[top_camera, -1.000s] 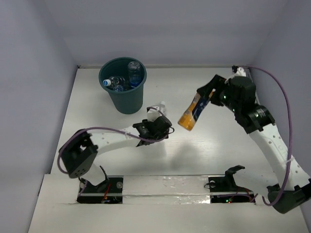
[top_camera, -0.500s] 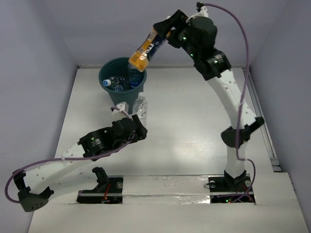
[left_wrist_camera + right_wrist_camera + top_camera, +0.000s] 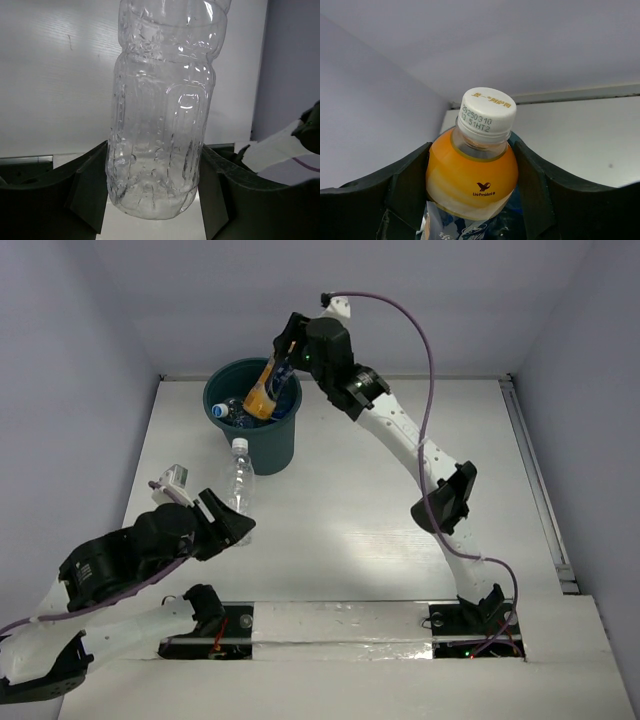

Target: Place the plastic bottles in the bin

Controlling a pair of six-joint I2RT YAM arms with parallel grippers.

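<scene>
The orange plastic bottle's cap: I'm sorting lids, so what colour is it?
The ribbed round cap is white with printed lettering; right wrist view shows it best.

One bin (image 3: pixel 262 447), one orange bottle (image 3: pixel 262 392), one clear bottle (image 3: pixel 238 480), one blue-capped bottle (image 3: pixel 228 412) inside.

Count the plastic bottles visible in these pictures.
4. An orange bottle, in the right gripper, dips into the bin. A clear bottle, in the left gripper, is near the bin. A blue-capped bottle and a second clear bottle lie inside. More may be hidden there.
</scene>
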